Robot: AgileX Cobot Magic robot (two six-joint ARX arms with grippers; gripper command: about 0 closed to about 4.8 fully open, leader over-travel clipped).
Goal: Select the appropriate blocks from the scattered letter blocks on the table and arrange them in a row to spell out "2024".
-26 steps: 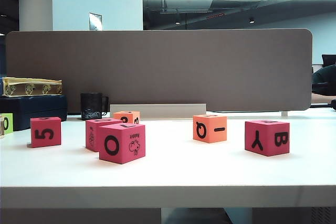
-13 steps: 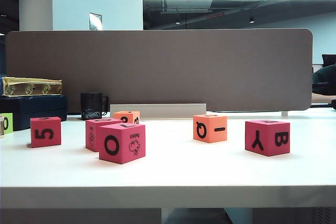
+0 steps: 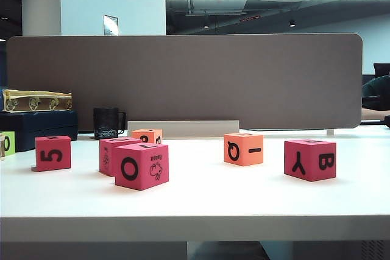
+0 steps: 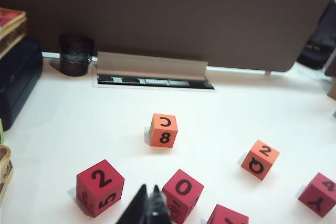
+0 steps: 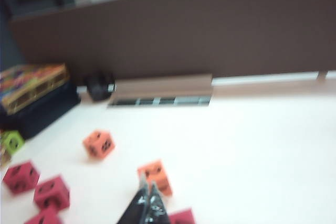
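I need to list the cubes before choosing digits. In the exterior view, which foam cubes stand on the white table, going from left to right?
Pink-red foam cube showing 5 → pink-red cube showing O and a rabbit drawing → orange foam cube showing Q → pink-red cube showing Y and B.

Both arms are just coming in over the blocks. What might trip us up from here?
1. The left gripper and right gripper both have shut jaws; they must open before any grasp.
2. The 0 block sits close to its neighbour, so fingers may nudge it.
3. The right wrist view is blurred, making digits easy to misread.
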